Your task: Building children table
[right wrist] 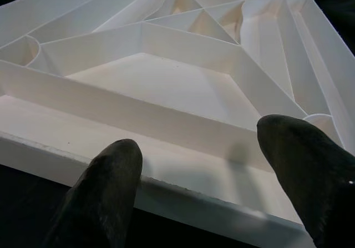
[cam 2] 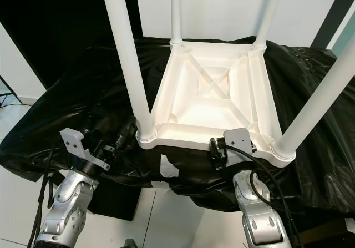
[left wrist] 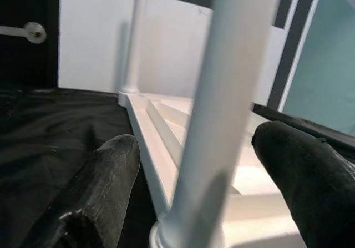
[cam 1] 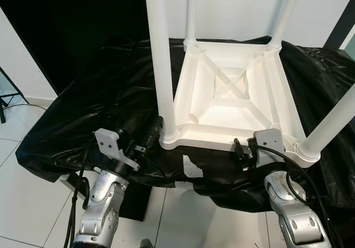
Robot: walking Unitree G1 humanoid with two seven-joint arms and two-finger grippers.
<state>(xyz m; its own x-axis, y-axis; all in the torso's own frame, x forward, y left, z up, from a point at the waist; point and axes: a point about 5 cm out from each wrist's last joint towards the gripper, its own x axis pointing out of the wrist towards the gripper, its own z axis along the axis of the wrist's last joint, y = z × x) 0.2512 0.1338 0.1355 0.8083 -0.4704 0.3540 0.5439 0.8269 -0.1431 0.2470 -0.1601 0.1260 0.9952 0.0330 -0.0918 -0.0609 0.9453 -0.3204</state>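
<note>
White table (cam 1: 233, 101) lies upside down, four legs (cam 1: 158, 59) pointing upward.

White plastic table (cam 1: 233, 101) with white legs, glossy black sheet (cam 1: 100, 109), silver arms, black fingers (right wrist: 108, 195), pale tiled floor (cam 1: 33, 203), teal wall (left wrist: 327, 65)

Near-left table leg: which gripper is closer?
Left. The left gripper is just short of the near-left table leg, fingers open; the right gripper sits at the tabletop's near edge.
</note>
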